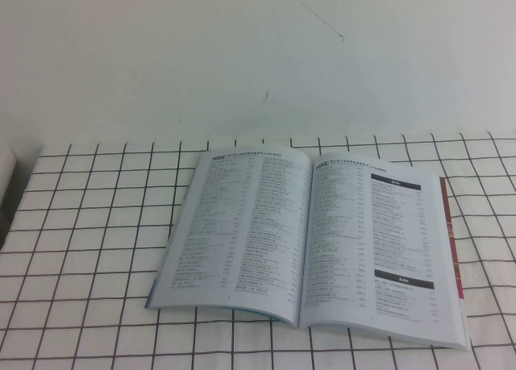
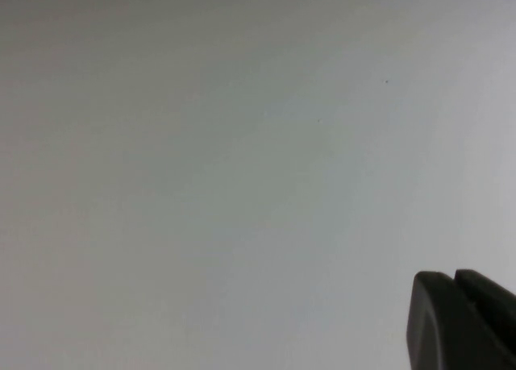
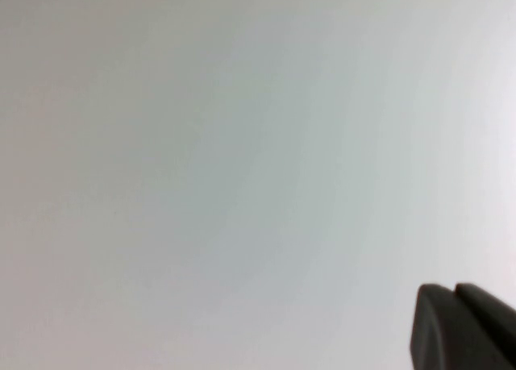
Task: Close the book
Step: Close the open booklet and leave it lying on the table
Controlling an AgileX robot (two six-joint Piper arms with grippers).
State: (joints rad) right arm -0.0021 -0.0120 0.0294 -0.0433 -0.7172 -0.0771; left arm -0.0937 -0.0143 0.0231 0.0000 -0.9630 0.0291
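Book: a large paperback book with white pages of dense small print (image 1: 310, 245) lies open and face up on the white cloth with a black grid (image 1: 89, 249). It sits right of the cloth's middle, towards the cloth's near edge and turned slightly askew to the grid lines.
Pages: both spreads lie nearly flat, with the spine fold running from the cloth's far side to its near side. The right page carries two short black heading bars (image 1: 395, 185).
Cover: a thin red strip of cover (image 1: 453, 233) shows past the right page, and a blue sliver of cover (image 1: 153, 293) shows at the book's near left corner, both resting on the cloth.
Wall: a plain white wall (image 1: 242, 56) rises behind the cloth's far edge.
Left gripper: the left gripper (image 2: 459, 322) shows only in its own wrist view, as a dark piece at the frame's edge before a plain pale surface. Its place relative to the cloth cannot be told, nor whether it is open or closed.
Right gripper: the right gripper (image 3: 463, 326) appears the same way in its own wrist view, dark against a plain pale surface. Its place relative to the cloth and whether it is open or closed cannot be told.
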